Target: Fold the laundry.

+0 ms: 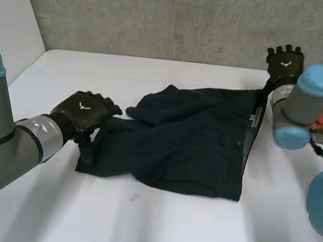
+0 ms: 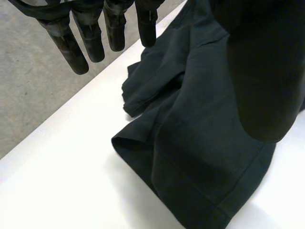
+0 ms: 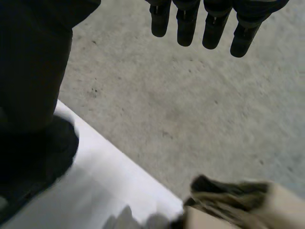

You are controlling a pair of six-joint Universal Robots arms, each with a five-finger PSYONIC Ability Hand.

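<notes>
The dark navy cloth shorts [image 1: 188, 139] at mid-frame looked soft, matt and creased. The white table [image 1: 138, 223] beneath was smooth with a dull sheen. The grey wall [image 1: 162, 16] across the top was rough, perhaps concrete. The black left hand [image 1: 83, 115] had a woven, faintly glossy shell.

Dark shorts [image 1: 188, 141] spread on white table [image 1: 138, 223], left hand [image 1: 83, 115] at leg hem, right hand [image 1: 285, 62] by waistband corner

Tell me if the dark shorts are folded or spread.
Spread, not folded: the shorts lie flat on the table, both legs side by side, slightly rumpled.
</notes>
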